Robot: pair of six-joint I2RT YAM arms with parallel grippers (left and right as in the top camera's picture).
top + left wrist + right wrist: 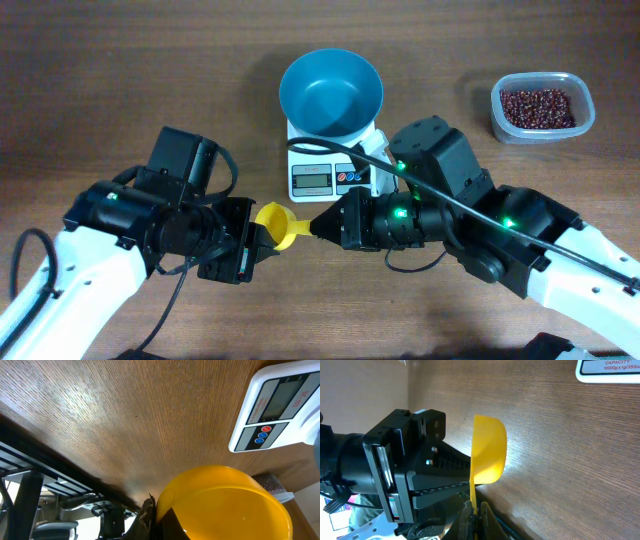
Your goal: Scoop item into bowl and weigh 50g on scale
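Scoop (275,222) hangs above the surface, left jaws and right jaws both clamped on it; I judge a handover. Bowl (330,95) sits empty on scale (312,180); beans (541,107) lie in tub (586,100), far right.

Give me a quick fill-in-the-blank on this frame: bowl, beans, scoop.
1. The blue bowl stands on the ___.
2. The beans are all in the clear ___ on the right side of the table; the bowl holds none.
3. The left gripper and the right gripper are both shut on a scoop coloured ___.
Missing words: scale; tub; yellow.
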